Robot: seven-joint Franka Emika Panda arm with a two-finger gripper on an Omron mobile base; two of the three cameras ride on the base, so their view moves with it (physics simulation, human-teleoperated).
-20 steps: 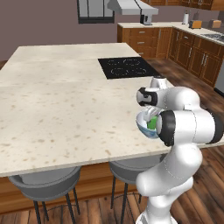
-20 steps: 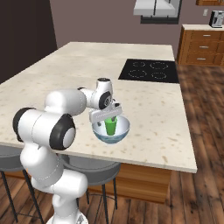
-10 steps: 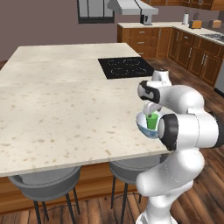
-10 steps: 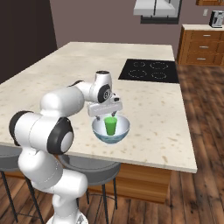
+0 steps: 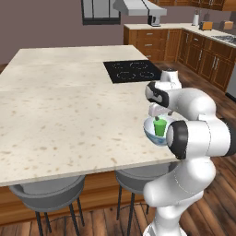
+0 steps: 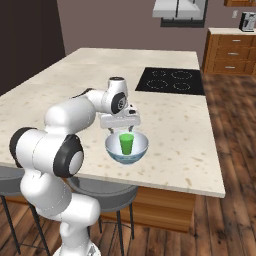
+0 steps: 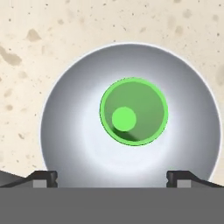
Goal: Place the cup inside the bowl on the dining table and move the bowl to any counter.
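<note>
Gripper (image 6: 120,122) hangs directly above the bowl (image 6: 127,149) with jaws spread wide and nothing between them; in the hand view the two fingertips (image 7: 43,177) stand at 7 and 5 o'clock, well apart, outside the cup. Compared with a second ago, the hand has risen clear of the cup (image 6: 127,143), which it had been lowered around, and the cup now stands upright on its own in the middle of the bowl. That reads as a completed release: the first half of the task looks done. The bowl sits on the table (image 5: 69,115) near its front edge, at about 6 o'clock from the cooktop (image 5: 132,70) in the left base view. What remains, by my judgement, is to grip the bowl by its rim and carry it to the counter without tipping the cup.
</note>
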